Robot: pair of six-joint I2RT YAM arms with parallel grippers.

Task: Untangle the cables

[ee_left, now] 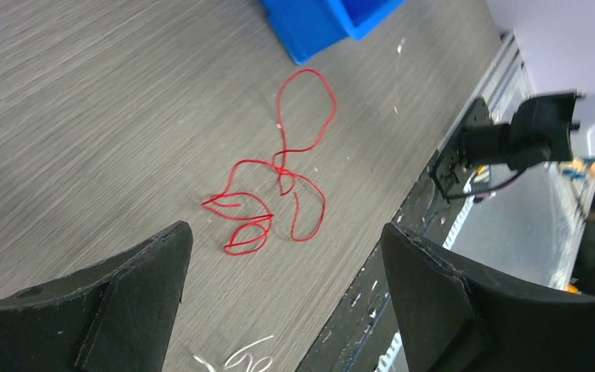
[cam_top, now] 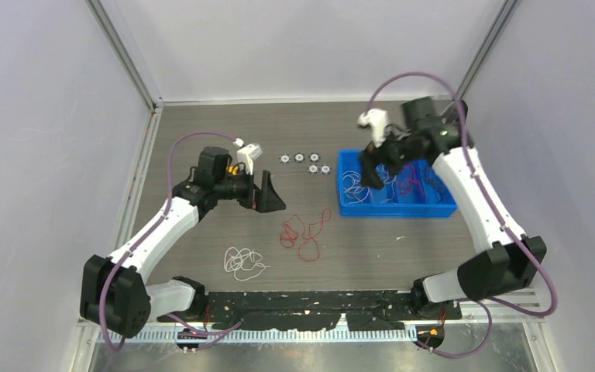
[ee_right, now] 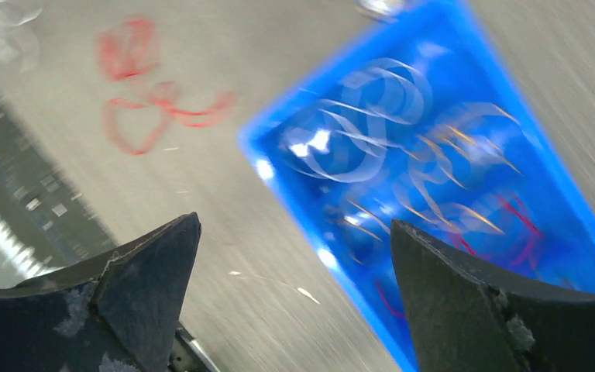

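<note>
The black fingers sit closest to each wrist lens. The left tool (ee_left: 285, 232) is spread wide with nothing between the jaws, and the right tool (ee_right: 294, 223) is spread just as wide and empty too.

The left one hangs over a loose red cable (ee_left: 283, 177) lying in loops on the surface (ee_left: 85, 93). That cable is well apart from a white cable (cam_top: 244, 263) nearer the arm bases. My guess is those two are still waiting to be untangled, each lying in its own spot so they don't snag each other.

The right one is passing above the blue bin (cam_top: 397, 211), where the rest of the cables (cam_top: 354, 186), white, orange and red, sit in a mess. It looks too fast and high for a pick from there, and that wrist view is smeared, so I can't tell the strands apart.

A few small round metal bits (cam_top: 304, 161) are clustered just left of the bin.

The surface is dark wood-grain with a black strip (cam_top: 302, 298) along the near edge. Pale grey walls (cam_top: 46, 116) and aluminium posts (cam_top: 124, 54) box it in.
</note>
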